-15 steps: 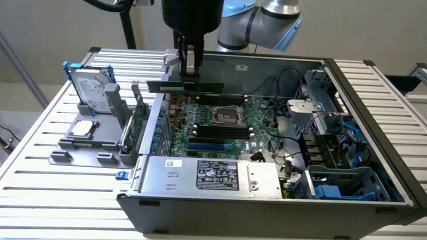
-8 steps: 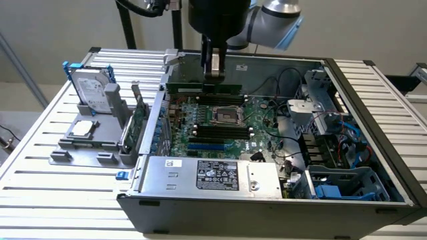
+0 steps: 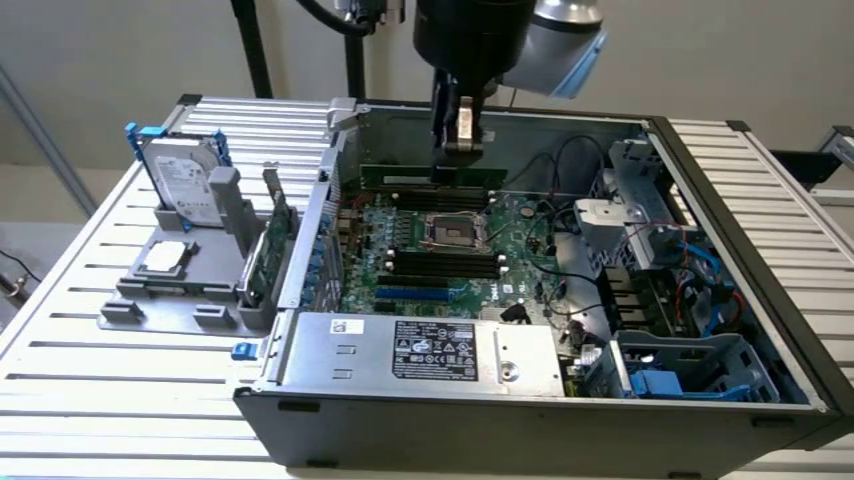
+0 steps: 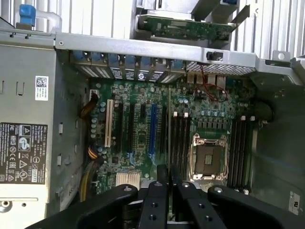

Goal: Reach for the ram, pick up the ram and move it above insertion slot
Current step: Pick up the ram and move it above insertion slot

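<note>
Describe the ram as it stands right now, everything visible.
The ram is a long, narrow green circuit-board stick with a row of small dark chips along its face. It hangs level and on edge inside the open computer case, above the motherboard and over the black memory slots on the far side of the CPU socket, not seated. The pincer clamps its top edge near the middle. In the wrist view it appears edge-on as a thin line rising from the fingers.

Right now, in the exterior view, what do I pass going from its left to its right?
Hard drive in its blue frame → expansion card standing in the holder → ram held by the gripper above the motherboard → blue cables at the case's far side.
</note>
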Action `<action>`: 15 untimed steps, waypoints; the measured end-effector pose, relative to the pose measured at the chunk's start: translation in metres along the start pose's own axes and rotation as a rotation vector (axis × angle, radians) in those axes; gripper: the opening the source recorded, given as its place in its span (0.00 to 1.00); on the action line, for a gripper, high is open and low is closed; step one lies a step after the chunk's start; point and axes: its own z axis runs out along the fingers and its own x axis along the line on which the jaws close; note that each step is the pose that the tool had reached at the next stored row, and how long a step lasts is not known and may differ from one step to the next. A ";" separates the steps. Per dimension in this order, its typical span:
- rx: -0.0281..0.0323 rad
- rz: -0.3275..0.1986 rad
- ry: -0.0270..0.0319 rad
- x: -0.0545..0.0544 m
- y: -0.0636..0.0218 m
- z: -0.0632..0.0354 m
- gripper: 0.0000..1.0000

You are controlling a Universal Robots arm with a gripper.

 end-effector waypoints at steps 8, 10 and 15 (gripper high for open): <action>0.0006 0.008 0.0069 -0.012 -0.0092 0.0050 0.13; 0.0011 0.012 0.0070 -0.014 -0.0105 0.0057 0.13; 0.0021 0.022 0.0084 -0.021 -0.0121 0.0075 0.13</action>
